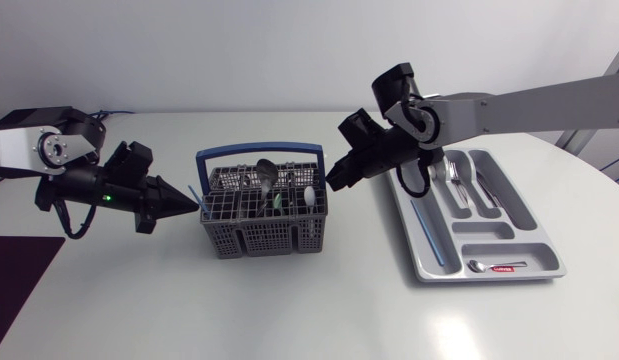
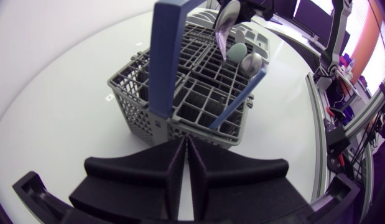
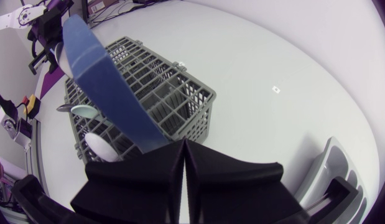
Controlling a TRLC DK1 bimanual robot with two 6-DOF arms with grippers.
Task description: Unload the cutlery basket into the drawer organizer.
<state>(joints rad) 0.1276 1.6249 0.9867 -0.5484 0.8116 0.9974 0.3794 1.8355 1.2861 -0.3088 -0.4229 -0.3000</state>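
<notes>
Done: some cutlery (image 1: 467, 185), kinds hard to tell, in organizer (image 1: 421, 262).
Remaining: spoons (image 1: 266, 172) in basket (image 1: 259, 238).
Left hand (image 1: 194, 207): closed, empty, just beside basket.
Right hand (image 1: 331, 183): closed, empty.

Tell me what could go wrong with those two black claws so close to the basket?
1. The left gripper and right gripper sit shut, close to opposite sides of the basket; a nudge might slide or tip it.
2. The blue handle arches over the spoons, so a gripper reaching in could knock it.
3. A spoon might slip on its way to the organizer.
</notes>
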